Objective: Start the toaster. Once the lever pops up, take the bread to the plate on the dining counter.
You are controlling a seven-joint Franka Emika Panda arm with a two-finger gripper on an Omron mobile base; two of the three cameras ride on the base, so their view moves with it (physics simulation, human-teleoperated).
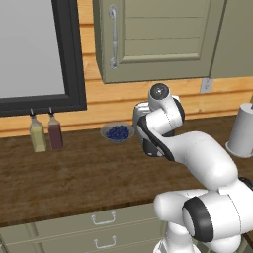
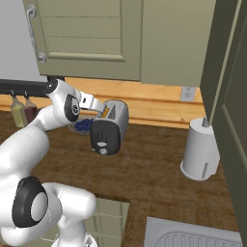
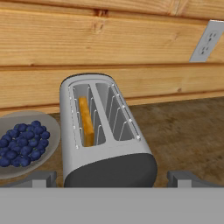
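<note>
Hand view: rounded silver toaster (image 3: pixel 105 140), golden bread (image 3: pixel 86 120) edge-on in left slot; gripper (image 3: pixel 111 179) fingers spread apart.

Evenly and softly lit throughout, flat rendered look, no glare. Faint soft shadow under the toaster (image 2: pixel 110 126) on the worktop (image 2: pixel 159 164). Sharp everywhere, edges undistorted.

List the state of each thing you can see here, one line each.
toaster: upright on the worktop, bread in one slot, other slot empty.
bread: standing on edge, down in the slot.
gripper: open, fingers either side of the toaster's near end.
bowl of blueberries: full, beside the toaster.
cabinet door: closed.
</note>
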